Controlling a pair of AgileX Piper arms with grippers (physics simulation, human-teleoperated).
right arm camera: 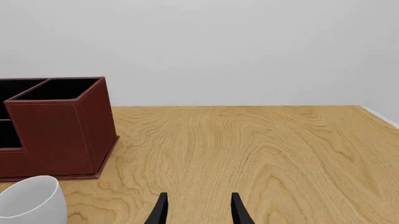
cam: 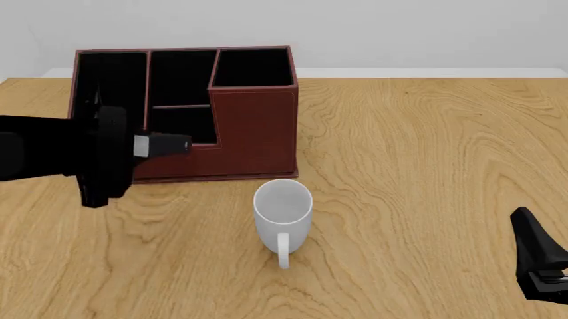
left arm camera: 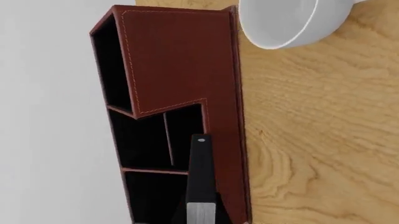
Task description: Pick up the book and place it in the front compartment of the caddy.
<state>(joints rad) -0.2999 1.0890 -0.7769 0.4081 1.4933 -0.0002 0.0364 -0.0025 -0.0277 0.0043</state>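
Note:
The dark red-brown caddy (cam: pixel 257 133) stands at the back left of the table, its black compartments open upward. It also shows in the left wrist view (left arm camera: pixel 181 60) and the right wrist view (right arm camera: pixel 56 135). My left gripper (cam: pixel 135 146) reaches in from the left, level with the caddy's low front section. It looks shut on the book (cam: pixel 173 143), a narrow black piece with a pale page edge (left arm camera: pixel 201 212) that points over the front compartment (left arm camera: pixel 156 196). My right gripper (right arm camera: pixel 198 210) is open and empty, low at the near right (cam: pixel 541 266).
A white mug (cam: pixel 282 206) stands upright just in front of the caddy's right corner, handle toward me. It also shows in the left wrist view (left arm camera: pixel 293 23) and the right wrist view (right arm camera: pixel 31 203). The wooden table (cam: pixel 426 166) stretches right of the caddy.

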